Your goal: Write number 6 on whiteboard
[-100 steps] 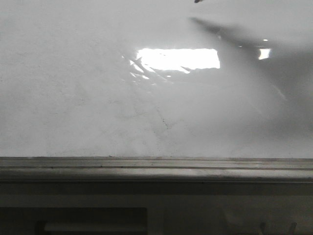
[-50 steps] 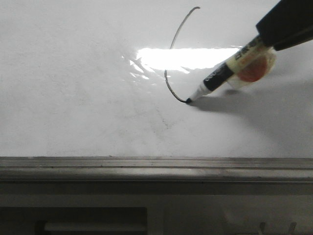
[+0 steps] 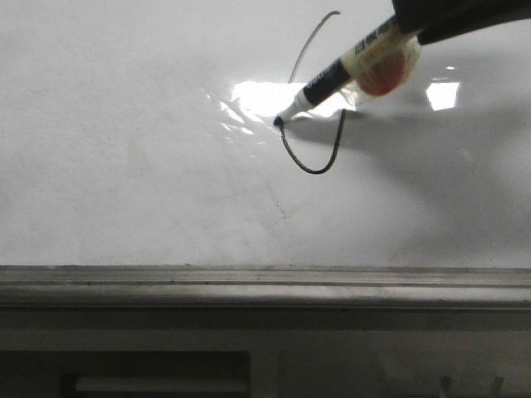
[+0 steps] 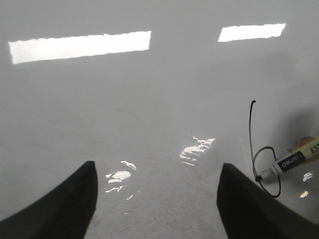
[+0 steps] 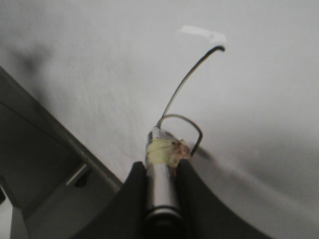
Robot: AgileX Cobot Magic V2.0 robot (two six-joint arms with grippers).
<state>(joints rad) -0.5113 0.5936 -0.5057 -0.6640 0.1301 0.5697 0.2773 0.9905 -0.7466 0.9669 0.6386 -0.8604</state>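
The whiteboard (image 3: 124, 166) fills the front view, glossy white with glare and faint smudges. On it is the number 6 (image 3: 314, 168): a thin dark curved stem running down into a loop. It also shows in the left wrist view (image 4: 250, 134) and the right wrist view (image 5: 184, 84). My right gripper (image 5: 160, 172) is shut on a marker (image 3: 332, 79) wrapped in tape. The marker's tip touches the board on the loop's left side, where it meets the stem. My left gripper (image 4: 157, 186) is open and empty, facing the board left of the 6.
A grey metal rail (image 3: 249, 282) runs along the board's bottom edge, also seen in the right wrist view (image 5: 45, 124). Bright light reflections (image 3: 257, 98) lie on the board beside the marker tip.
The board was bare a second ago. The stem appeared, then the marker tip went from the loop's bottom up its right side and over the top to its left side, where it meets the stem.
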